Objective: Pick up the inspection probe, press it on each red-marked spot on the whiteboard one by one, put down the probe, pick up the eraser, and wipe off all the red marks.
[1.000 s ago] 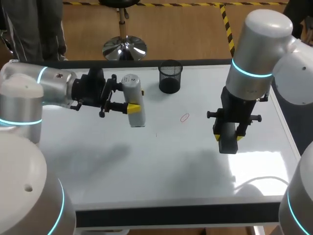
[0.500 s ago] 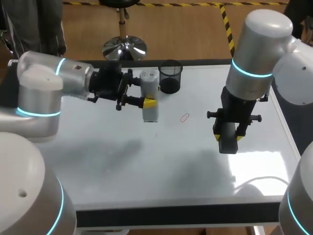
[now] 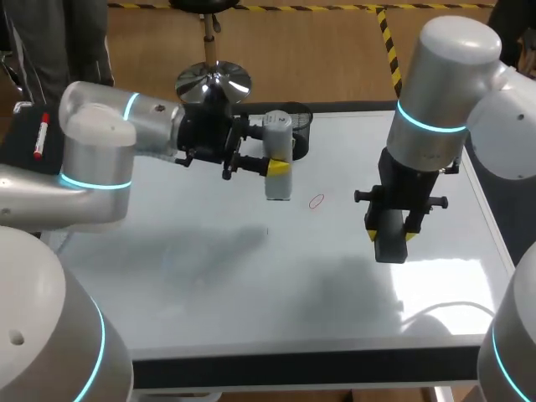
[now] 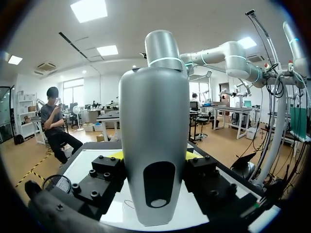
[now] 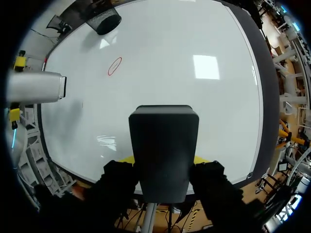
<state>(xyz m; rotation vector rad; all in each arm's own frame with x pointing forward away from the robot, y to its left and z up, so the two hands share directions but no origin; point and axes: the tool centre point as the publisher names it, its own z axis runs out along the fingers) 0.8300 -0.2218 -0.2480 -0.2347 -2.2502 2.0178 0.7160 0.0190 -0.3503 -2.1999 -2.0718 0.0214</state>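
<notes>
While right jaws grip the eraser (image 3: 390, 244), left jaws, gripping the probe (image 3: 278, 163), neared the red mark (image 3: 316, 201).

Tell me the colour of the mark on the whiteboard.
Red; the mark shows best in the right wrist view.

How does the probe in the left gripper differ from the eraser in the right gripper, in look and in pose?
The probe is light grey and round-bodied; the eraser is a black, flat-sided block. The probe stands upright, held from its side by the left gripper; the eraser hangs below the right gripper. Both are clamped between yellow-tipped fingers.
</notes>
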